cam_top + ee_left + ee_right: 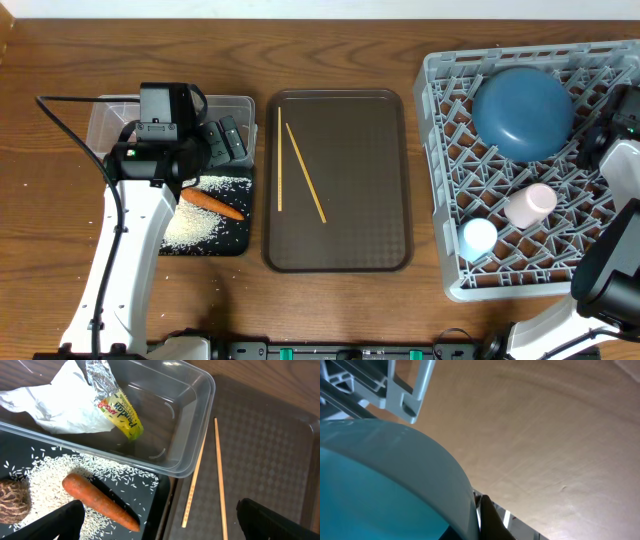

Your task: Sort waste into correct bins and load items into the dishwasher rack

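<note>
Two thin wooden chopsticks (306, 172) are what remains outside the rack (455, 272). They lie flat on the brown tray (360, 200) in the middle of the overhead frame, close together at their upper ends and splayed apart lower down. Expect them to be light and stiff, but slim and likely to roll or slide on the tray's textured floor. Your best hold is probably across both shafts near the upper ends, pinching down square. Your left pincer (167, 522) hangs with its tips spread wide, over the edge between the black tray (152, 502) and the brown tray. Your right pincer (489, 519) sits against the blue bowl (380, 485) in the rack; I cannot tell whether it is clamped.
</note>
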Tool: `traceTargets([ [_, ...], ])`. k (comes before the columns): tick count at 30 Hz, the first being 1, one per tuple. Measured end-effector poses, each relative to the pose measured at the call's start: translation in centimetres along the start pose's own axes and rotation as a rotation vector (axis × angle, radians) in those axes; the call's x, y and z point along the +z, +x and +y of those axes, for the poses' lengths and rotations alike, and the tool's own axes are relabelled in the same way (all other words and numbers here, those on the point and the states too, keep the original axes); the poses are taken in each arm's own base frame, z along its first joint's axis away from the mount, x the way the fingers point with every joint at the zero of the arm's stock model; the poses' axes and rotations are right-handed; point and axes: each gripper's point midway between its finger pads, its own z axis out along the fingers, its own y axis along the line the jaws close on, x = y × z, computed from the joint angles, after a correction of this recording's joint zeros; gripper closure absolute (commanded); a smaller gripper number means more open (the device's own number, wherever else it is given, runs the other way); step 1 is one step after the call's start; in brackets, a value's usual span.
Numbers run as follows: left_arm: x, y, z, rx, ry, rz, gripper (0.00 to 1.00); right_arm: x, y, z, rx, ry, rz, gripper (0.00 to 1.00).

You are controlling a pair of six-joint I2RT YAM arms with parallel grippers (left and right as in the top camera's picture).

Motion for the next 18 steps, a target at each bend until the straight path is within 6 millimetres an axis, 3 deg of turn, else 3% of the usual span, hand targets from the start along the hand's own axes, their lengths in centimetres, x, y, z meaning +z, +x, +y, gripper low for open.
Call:
traceTargets([
  [18,0.0,0.0,0.0,0.0,0.0,0.0,0.02,-1.0,-1.1,0.2,0.032,-0.005,-0.056,0.99],
])
